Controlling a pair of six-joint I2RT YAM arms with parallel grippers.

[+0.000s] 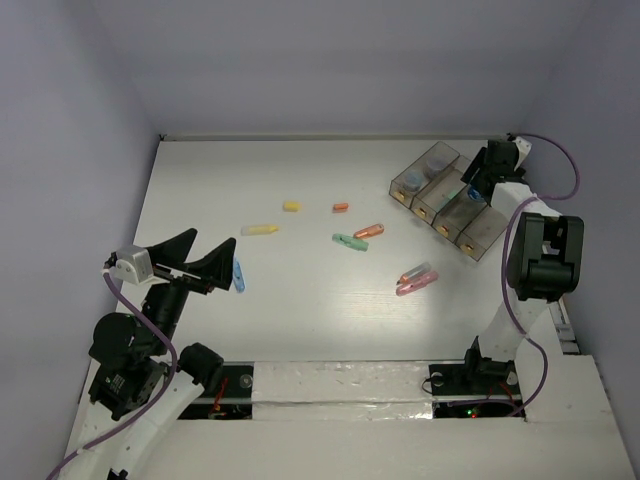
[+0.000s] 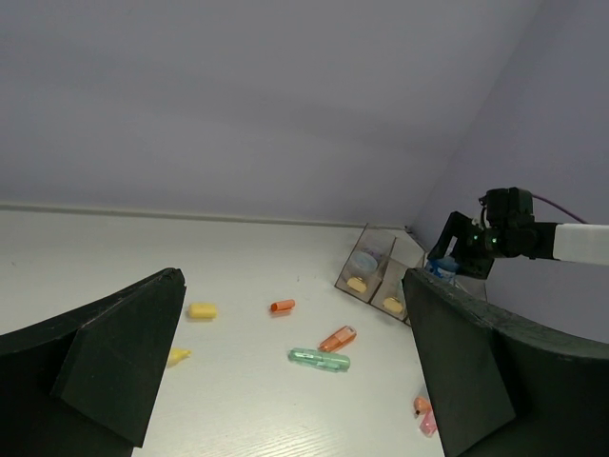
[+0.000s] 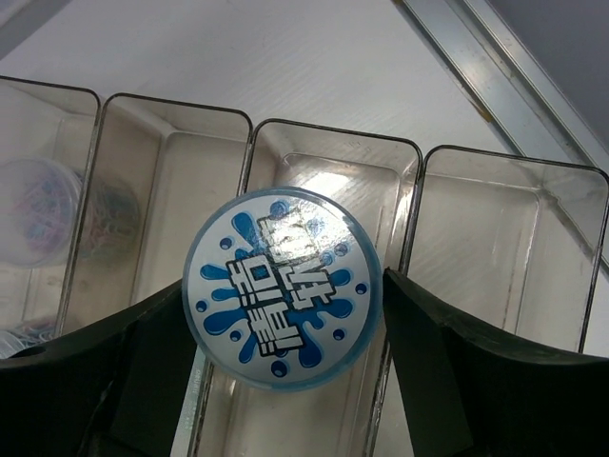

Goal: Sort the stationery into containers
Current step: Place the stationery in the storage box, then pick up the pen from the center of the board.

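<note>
Right gripper (image 3: 285, 328) is letting go of a blue roll (image 3: 282, 286) over the bins (image 3: 409, 219); judged light, rigid, slippery.

Soft, even light from above, faint shadows, sharp focus, with white glare on the near table (image 1: 320, 312) and inside one bin (image 3: 324, 183).

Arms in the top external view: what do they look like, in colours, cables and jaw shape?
Both the left arm and right arm alternate white links with bulky black joint housings. A thin purple cable loops along each. Jaws are matte black, broad and wedge-shaped. The left wrist carries a small light-grey box.
</note>
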